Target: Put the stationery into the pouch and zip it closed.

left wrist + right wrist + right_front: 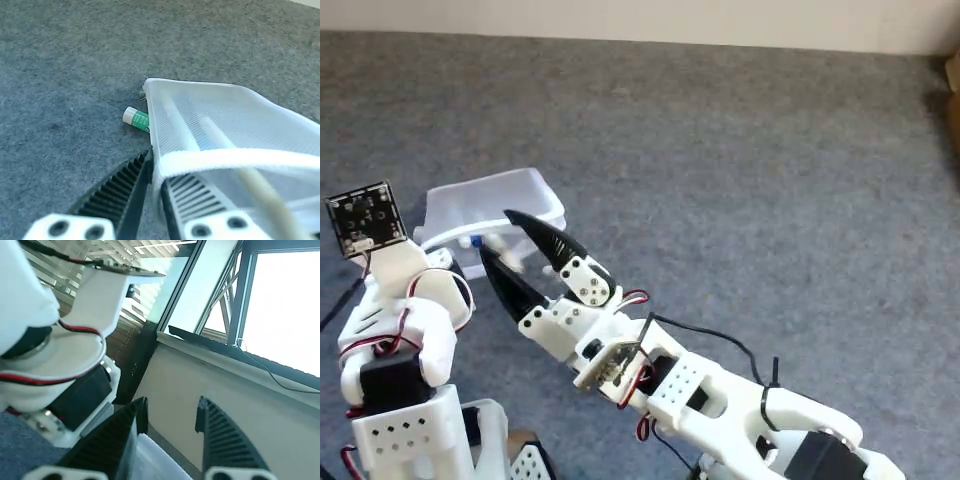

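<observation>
Currently the left gripper [156,169] fingers are pinched on the rim of the mesh pouch [235,125] on the bench [60,100]; the right gripper [498,233] fingers stand partly apart, empty, beside it.

Shells: white moulded plastic arm links [720,395], lower right and lower left in the high view, with rows of small holes.
Fingers: black ribbed plastic fingers [548,243], curved and pointed.
Cables: red-and-black servo wires [35,377]; thin black cable [720,335].
Board: black square camera board [365,218], far left.
</observation>
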Robot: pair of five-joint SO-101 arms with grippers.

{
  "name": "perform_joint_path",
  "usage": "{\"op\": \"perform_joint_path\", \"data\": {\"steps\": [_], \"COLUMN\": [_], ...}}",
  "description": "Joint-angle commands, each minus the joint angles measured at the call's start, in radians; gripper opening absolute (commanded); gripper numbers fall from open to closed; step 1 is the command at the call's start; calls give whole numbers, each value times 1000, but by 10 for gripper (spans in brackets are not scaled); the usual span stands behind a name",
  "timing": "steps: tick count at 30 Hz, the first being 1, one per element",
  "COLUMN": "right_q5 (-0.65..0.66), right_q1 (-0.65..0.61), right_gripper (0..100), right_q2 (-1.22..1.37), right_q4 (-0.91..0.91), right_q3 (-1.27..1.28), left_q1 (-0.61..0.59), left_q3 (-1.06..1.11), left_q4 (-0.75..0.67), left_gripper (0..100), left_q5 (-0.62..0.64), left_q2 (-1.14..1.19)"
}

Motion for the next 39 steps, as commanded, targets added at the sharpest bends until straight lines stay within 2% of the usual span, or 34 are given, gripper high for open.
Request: {"op": "perform_joint_path", "data": {"steps": [1, 12, 18, 24, 31, 39], "right_q5": [14, 14, 14, 14, 14, 14], "right_q1": [-12, -27, -50, -41, -41, -41], "right_gripper": [152, 152, 152, 152, 152, 152], "right_q2": [-7, -7, -8, -8, -10, -10], "right_q4": [-18, -18, -18, -15, 139, 153], "right_q3": [30, 50, 107, 107, 107, 105], "left_q1": [21, 18, -71, -88, -133, -174], "left_q3": [-13, -13, -16, -16, -16, -13], "left_q4": [-25, -25, -26, -26, -38, -48], "left_gripper": [14, 14, 14, 14, 14, 14], "left_q5": [-11, -11, -3, -3, -2, 32], "left_q2": [5, 5, 5, 5, 5, 5]}}
